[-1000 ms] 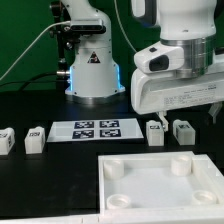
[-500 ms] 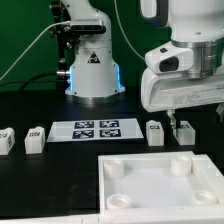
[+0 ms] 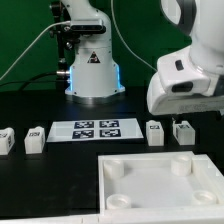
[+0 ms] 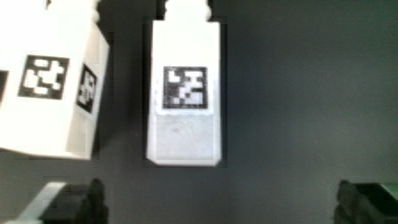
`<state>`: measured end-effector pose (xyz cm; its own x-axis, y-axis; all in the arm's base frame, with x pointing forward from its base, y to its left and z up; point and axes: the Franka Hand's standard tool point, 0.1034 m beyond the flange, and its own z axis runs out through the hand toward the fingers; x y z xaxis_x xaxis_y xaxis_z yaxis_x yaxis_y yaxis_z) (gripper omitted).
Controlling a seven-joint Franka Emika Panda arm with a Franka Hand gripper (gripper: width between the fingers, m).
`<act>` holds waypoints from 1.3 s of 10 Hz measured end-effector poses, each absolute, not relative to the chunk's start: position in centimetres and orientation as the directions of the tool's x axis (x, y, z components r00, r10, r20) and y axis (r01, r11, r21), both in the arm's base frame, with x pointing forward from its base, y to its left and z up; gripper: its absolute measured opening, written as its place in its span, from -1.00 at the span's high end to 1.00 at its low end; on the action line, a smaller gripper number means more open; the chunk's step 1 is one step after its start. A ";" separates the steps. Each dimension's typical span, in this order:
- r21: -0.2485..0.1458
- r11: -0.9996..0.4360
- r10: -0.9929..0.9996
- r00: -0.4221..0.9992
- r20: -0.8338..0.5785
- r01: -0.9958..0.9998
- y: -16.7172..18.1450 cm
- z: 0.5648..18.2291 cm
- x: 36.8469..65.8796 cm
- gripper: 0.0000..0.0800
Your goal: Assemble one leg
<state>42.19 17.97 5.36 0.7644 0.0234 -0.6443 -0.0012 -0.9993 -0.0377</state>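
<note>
Over the last second the arm [image 3: 190,75] has swung toward the exterior view's right and tipped over, so its white housing now leans at an angle above the far end of the row of blocks. Nothing on the worktop [image 3: 30,100] has shifted in that time. The gripper [image 4: 221,200] is spread wide and has hold of nothing. Its two dark fingers [image 4: 71,200] stand farther apart than the block is wide. The leg [image 3: 184,131] is the last block in the row, nearest the worktop's edge on the exterior view's right, lying flat with its tag facing up. In the wrist view it sits in line with the gap between the fingers and clear of both; how high the gripper hangs above it I cannot tell. A neighbouring leg [image 3: 154,132] lies just beside it without touching. The marker board [image 3: 95,128] sits mid-worktop, with a third leg [image 3: 36,138] and a fourth leg [image 3: 5,140] toward the edge on the exterior view's left. The large white panel [image 3: 140,195] with round corner sockets lies along the near edge.
</note>
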 end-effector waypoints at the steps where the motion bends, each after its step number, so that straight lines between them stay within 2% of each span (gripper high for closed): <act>1: -0.036 -0.999 0.025 0.724 -0.690 0.000 17.9 5.1 42.3 -0.62; 3: -0.027 -1.000 0.030 0.565 -0.825 0.015 17.5 5.0 41.5 -0.62; 4: -0.029 -0.999 0.033 0.530 -0.847 0.016 17.6 4.6 41.7 -0.62; 13: -0.012 -0.999 0.033 0.507 -0.861 0.044 18.6 1.9 37.5 -0.62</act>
